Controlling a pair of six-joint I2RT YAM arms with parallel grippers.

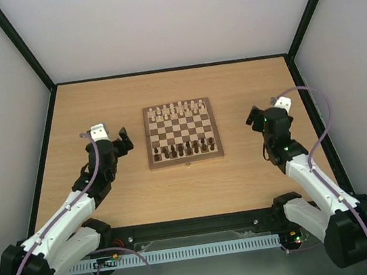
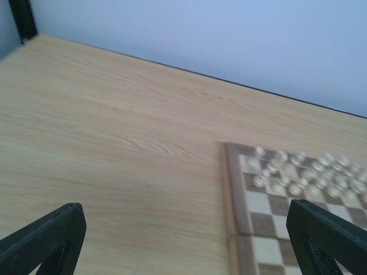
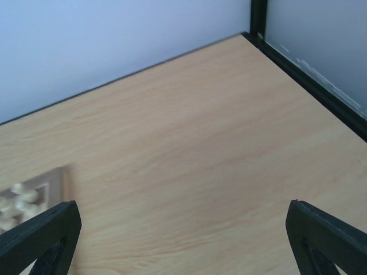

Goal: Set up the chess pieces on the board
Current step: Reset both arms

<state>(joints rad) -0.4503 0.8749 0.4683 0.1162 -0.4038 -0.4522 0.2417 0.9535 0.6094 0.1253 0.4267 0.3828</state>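
The board [image 1: 150, 137] lies in the middle of the table. Several dark brown chess pieces [image 1: 188, 149] stand along its near rows, and cream-white chessmen [image 1: 179, 109] fill its far rows. My left gripper [image 1: 124, 140] hovers just left of the board, open and empty. My right gripper [image 1: 254, 119] hangs right of the board, also open and empty. In the left wrist view the fingers [image 2: 46, 238] are spread wide over bare table, with the board's border [image 2: 234, 189] and cream chessmen [image 2: 304, 175] at the right. In the right wrist view only the board's corner [image 3: 62, 182] shows at the left.
A black frame rail [image 1: 46, 140] edges the table on the left, and another rail [image 3: 312, 86] runs along the right. White walls [image 1: 166, 17] close in the back and sides. A cable duct [image 1: 206, 249] runs between the arm bases.
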